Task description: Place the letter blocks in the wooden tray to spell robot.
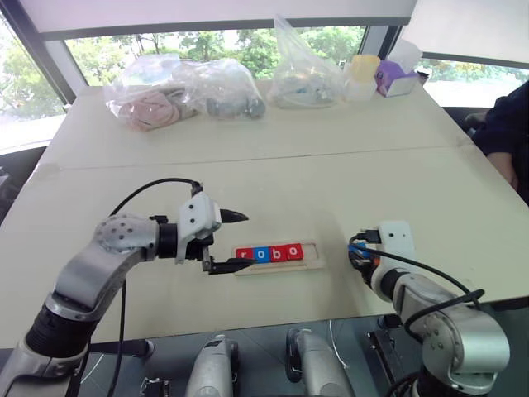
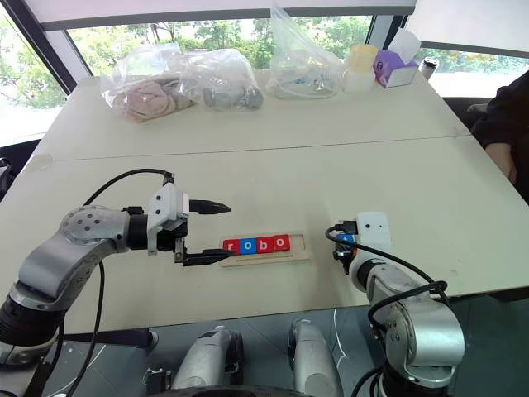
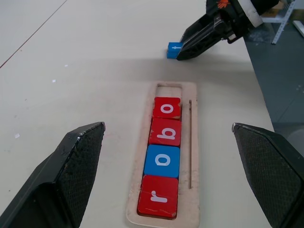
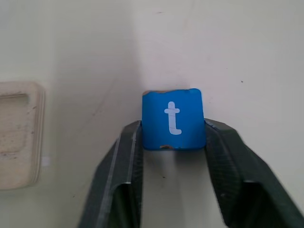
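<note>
From the head camera, the tray (image 1: 279, 263) lies on the table (image 1: 273, 165) in front of the robot, with four blocks in its slot reading r, o, b, o: red r (image 1: 244, 255), blue o (image 1: 260, 254), red b (image 1: 278, 253), red o (image 1: 294, 251). The slot's end toward the right arm is bare. The left gripper (image 1: 238, 241) sits at the tray's r end, jaws spread wide and holding nothing. The right gripper (image 1: 357, 252) is low on the table, well to the right of the tray. Bags and boxes sit at the table's far edge, and a person's sleeve shows at the right.

The left wrist view looks along the tray (image 3: 162, 156): r nearest, then o, b, o, then the vacant end (image 3: 169, 90). Beyond it the right gripper (image 3: 183, 51) has the t block (image 3: 174, 49) at its tips, on the table and apart from the tray.

In the right wrist view, the blue t (image 4: 173, 119) stands between the two fingers (image 4: 124, 161), both touching its sides. Whether this is a firm grasp I cannot tell. The tray's empty end (image 4: 18, 133) shows off to one side.

The step in hand is the last letter. Next, the t must be carried across and set flat into the vacant slot beside the red o, letter facing up and turned to match the others.
</note>
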Robot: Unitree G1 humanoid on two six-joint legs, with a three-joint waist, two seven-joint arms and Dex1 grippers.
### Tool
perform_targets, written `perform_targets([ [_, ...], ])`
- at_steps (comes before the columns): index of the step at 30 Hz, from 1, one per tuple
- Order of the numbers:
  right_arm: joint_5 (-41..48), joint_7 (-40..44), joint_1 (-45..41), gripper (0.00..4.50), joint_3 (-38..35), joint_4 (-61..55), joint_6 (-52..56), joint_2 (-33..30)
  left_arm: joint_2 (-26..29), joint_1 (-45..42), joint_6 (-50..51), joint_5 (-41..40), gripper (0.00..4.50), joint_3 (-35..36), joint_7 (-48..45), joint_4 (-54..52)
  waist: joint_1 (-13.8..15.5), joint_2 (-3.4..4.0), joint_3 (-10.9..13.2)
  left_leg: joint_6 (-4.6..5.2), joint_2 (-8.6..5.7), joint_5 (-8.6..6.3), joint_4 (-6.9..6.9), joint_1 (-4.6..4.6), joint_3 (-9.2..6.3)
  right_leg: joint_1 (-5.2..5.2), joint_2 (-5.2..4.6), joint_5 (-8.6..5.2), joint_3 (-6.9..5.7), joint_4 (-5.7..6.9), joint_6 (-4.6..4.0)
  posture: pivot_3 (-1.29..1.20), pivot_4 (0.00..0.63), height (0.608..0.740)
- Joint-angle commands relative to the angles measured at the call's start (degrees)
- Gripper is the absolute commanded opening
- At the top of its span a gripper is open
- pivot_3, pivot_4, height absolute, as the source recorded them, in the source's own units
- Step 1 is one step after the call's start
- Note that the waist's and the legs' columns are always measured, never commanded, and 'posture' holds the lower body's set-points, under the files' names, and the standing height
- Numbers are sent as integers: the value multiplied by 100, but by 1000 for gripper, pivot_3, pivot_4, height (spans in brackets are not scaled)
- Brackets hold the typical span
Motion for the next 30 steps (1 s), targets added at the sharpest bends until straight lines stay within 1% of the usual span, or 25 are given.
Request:
perform_targets([
  [1, 246, 364, -64, 3620, 22, -198, 30, -331, 4, -23, -58, -17, 4500, 7, 5, -118, 0, 0, 0, 0, 0, 0, 0, 0, 0, 1, 0, 0, 0, 0, 0, 0, 150, 740],
  [2, 369, 573, -79, 4101, 65, -225, -39, -571, 2, -18, -59, -15, 4500, 8, 9, -120, 2, 1, 0, 0, 0, 0, 1, 0, 0, 1, 0, 0, 0, -1, 0, 0, 150, 740],
  [3, 553, 892, -90, 4451, 100, -238, -136, -915, 4, -16, -62, -14, 4500, 11, 11, -122, 8, 1, 1, 0, -1, 0, 1, -1, 1, 1, -2, 0, 0, -2, 0, 0, 150, 740],
  [4, 684, 1109, -92, 4451, 116, -234, -209, -1156, 4, -15, -63, -13, 4500, 13, 11, -122, 13, 1, 1, 0, -3, 0, 2, -2, 1, 1, -5, 0, 1, -2, 0, 0, 150, 740],
  [7, 1230, 2146, -44, 4451, -25, -14, -685, -2143, -14, -45, -89, 9, 4500, -7, 5, -78, 13, -2, 2, 0, -8, 0, 2, -4, 0, 2, -9, -1, 1, -8, 1, 0, 150, 740],
  [8, 1283, 2570, 44, 4451, 5, 169, -1181, -2605, -28, -68, -109, 24, 4500, -22, 2, -52, 13, -3, 3, 0, -9, 0, 1, -3, -3, 4, -8, -1, 0, -8, 2, 0, 150, 740],
  [11, 1214, 3715, 275, 4451, 151, 915, -2840, -3647, -87, -152, -136, 55, 4500, -63, 13, 5, 21, -7, 8, 1, -24, 0, 0, -3, -7, 6, -6, -3, -2, -11, 4, 0, 150, 740],
  [13, 1048, 4258, 332, 4451, 279, 1562, -3861, -4077, -109, -195, -156, 69, 4500, -78, 7, 39, 19, -10, 9, 1, -26, 0, 1, -3, -9, 9, -5, -3, -4, -15, 4, 0, 150, 740],
  [19, 549, 5154, 83, 4451, 836, 3304, -5790, -4575, -130, -265, -202, 109, 4500, -111, -9, 88, 18, -13, 11, 2, -26, 0, 2, -1, -8, 11, -2, -3, -4, -14, 4, 0, 150, 740],
  [21, 477, 5411, -60, 4451, 982, 3726, -6233, -4617, -135, -272, -193, 107, 4500, -106, -6, 79, 24, -14, 11, 2, -29, 1, 3, -1, -7, 11, -3, -3, -4, -13, 5, 0, 150, 740],
  [23, 489, 5430, -431, 4451, 1070, 4352, -6328, -4426, -147, -245, -203, 125, 4500, -109, 19, 68, 14, -16, 13, 3, -29, 1, 3, -1, -7, 11, -2, -3, -4, -11, 5, 0, 150, 740],
  [25, 407, 5573, -653, 4451, 1213, 4745, -6562, -4371, -149, -221, -205, 139, 4500, -109, 35, 63, 22, -15, 13, 3, -29, 1, 7, 1, -4, 12, -2, -2, -3, -9, 4, 0, 150, 740],
  [30, 294, 5928, -878, 4451, 1455, 5194, -6909, -4380, -135, -191, -188, 139, 4500, -79, 65, 31, 41, -16, 13, 3, -30, 1, 8, 3, -5, 15, 1, -2, -3, -2, 4, 0, 150, 740],
])
